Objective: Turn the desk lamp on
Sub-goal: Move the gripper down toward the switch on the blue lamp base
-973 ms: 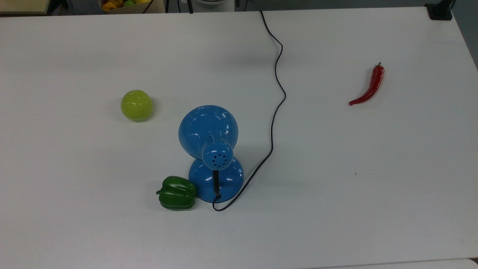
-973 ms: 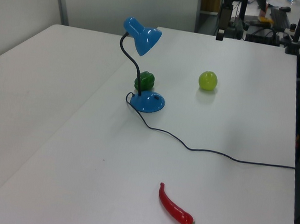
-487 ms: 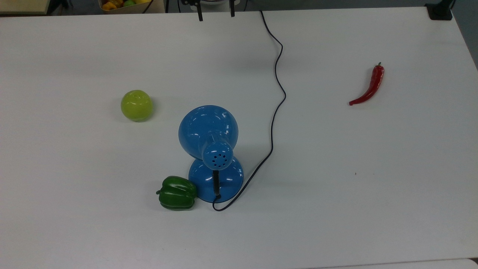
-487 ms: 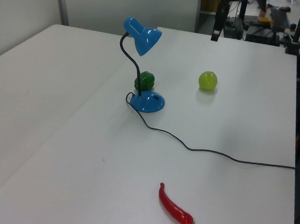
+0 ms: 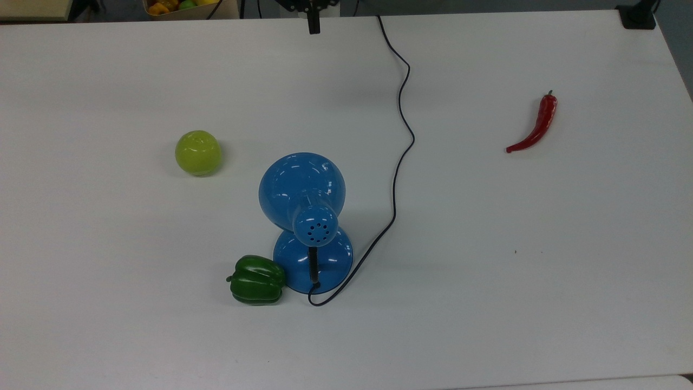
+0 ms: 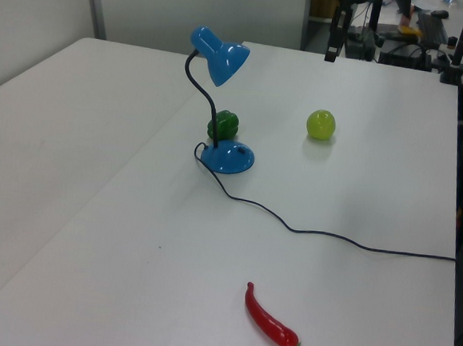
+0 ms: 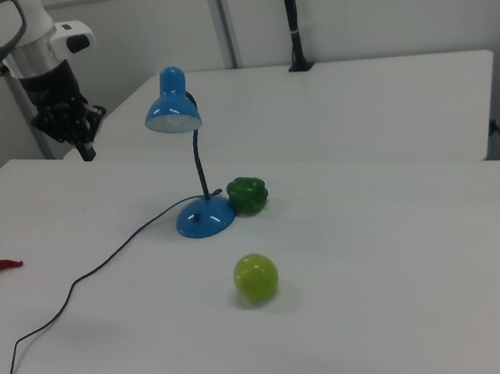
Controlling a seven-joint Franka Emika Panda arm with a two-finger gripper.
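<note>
Gripper [image 7: 88,152] clenched, empty, cut off at top view's edge, desk lamp [image 7: 190,158] well apart.

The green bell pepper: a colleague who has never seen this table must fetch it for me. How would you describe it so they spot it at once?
Start at the blue desk lamp near the middle of the white table. At the edge of the lamp's round base sits the green bell pepper, on the top view's left. It is dark green and lobed, unlike the smooth yellow-green apple standing apart and the long red chili.

desk lamp [image 5: 306,216] | glossy blue, upright on base | shade tilted down | unlit
</note>
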